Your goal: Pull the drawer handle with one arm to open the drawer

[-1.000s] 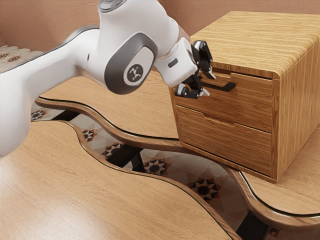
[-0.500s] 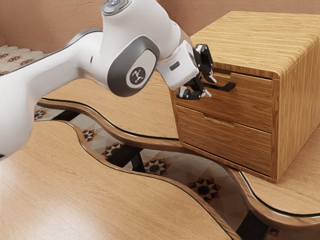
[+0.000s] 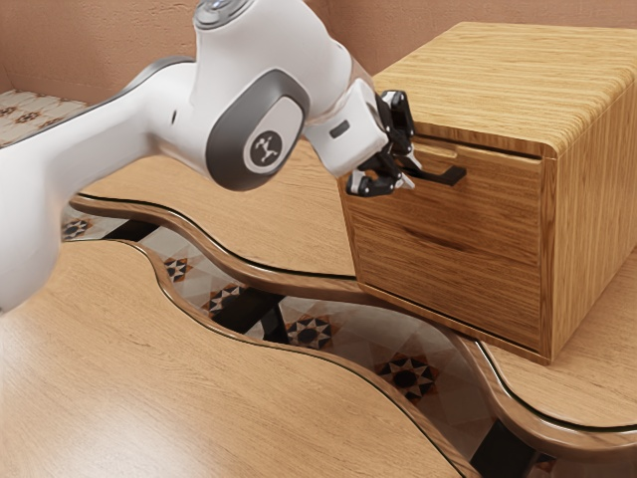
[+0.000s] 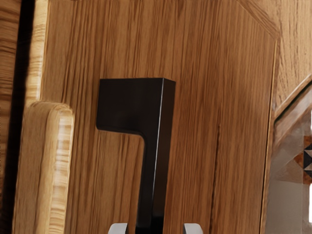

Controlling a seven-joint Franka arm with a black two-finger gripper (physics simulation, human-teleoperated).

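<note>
A wooden cabinet (image 3: 498, 80) with two drawers stands on the table at the exterior view's right. The top drawer (image 3: 483, 204) carries a black bar handle (image 3: 438, 176) and sits slightly out from the cabinet front, overhanging the lower drawer (image 3: 448, 274). My gripper (image 3: 396, 167) is shut on the handle's left end, one finger above the bar and one below. In the wrist view the black handle (image 4: 153, 126) runs up from between two pale fingertips (image 4: 118, 227) against the drawer front (image 4: 214, 97), and a dark gap shows beside the cabinet's edge (image 4: 44, 161).
The cabinet rests on a curved wooden tabletop (image 3: 597, 378). A winding gap with patterned floor tiles (image 3: 299, 324) separates it from a second wooden surface (image 3: 149, 398) in front. My white arm (image 3: 149, 129) spans the exterior view's upper left.
My hand has drawn back toward the exterior view's left with the handle in it, and the top drawer has come a little way out of the cabinet.
</note>
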